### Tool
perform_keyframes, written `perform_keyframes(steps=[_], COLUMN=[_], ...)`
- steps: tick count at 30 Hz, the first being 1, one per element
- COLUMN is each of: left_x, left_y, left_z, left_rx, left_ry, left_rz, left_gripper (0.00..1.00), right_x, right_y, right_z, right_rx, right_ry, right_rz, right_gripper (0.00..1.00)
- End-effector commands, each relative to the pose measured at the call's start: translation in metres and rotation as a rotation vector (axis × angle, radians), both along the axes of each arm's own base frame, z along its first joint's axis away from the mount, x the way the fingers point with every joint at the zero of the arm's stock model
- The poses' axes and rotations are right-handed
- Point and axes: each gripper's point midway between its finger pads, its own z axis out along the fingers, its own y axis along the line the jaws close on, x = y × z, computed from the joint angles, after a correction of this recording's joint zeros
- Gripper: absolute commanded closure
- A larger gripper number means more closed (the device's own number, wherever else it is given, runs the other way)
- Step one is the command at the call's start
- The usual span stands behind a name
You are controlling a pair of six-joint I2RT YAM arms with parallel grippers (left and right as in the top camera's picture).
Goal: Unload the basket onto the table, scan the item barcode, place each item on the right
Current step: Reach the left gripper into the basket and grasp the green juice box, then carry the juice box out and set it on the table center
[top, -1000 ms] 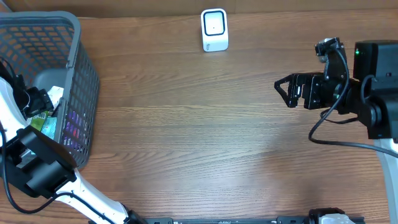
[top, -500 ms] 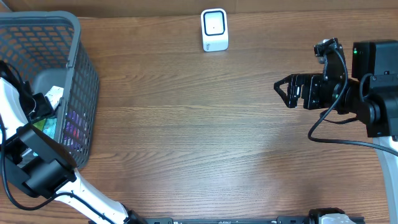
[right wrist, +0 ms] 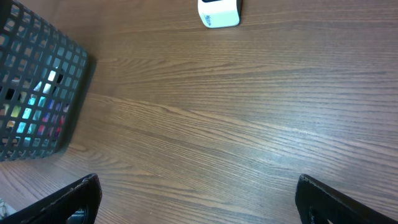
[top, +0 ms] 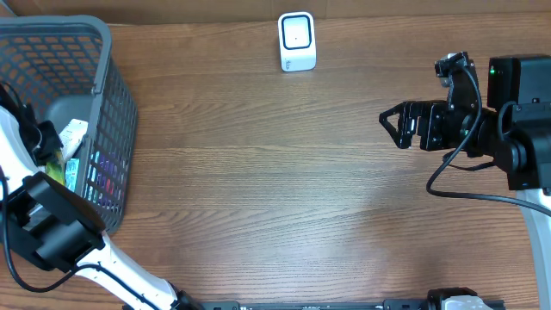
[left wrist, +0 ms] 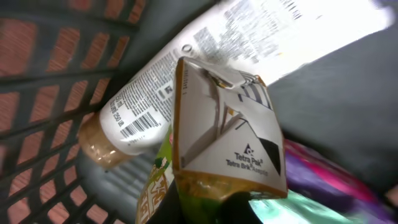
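- Left gripper: down inside the grey plastic mesh basket, jaws closed on a white-and-tan Tetra Pak carton with a green lower part.
- White plastic bottle, tan cap, barcode label: lying just behind the carton, touching it.
- Right gripper: jaws spread wide, holding nothing, above the brown wooden table.
- Small white box-shaped scanner: well apart from both grippers, at the table's far edge.
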Motion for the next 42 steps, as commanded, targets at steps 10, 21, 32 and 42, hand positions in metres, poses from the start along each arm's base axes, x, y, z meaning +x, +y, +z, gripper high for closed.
perform_keyframes(steps=[10,21,32,42], left_x=[0.045,0.027,0.037,0.065], left_y=[-0.038,-0.179,-0.349,-0.465], left_z=[0.198,0.349,0.279,0.115], left_rx=[0.064,-0.006,-0.351,-0.481], left_ry=[-0.5,-0.952,-0.667,-0.177], left_rz=[0.011,-0.369,-0.716,-0.862], left_gripper=[0.96,0.96,0.96,0.96], right_x=[0.001,0.004,0.008,0.007], right_y=[0.002,0.007,0.007,0.007], right_z=[0.01,0.016,0.019,0.019], right_rx=[0.005,0.031,0.032,0.032], right_ry=[-0.03,-0.055,-0.074,-0.073], right_rz=[0.005,0.023,0.023,0.023], right_gripper=[0.0,0.0,0.0,0.0])
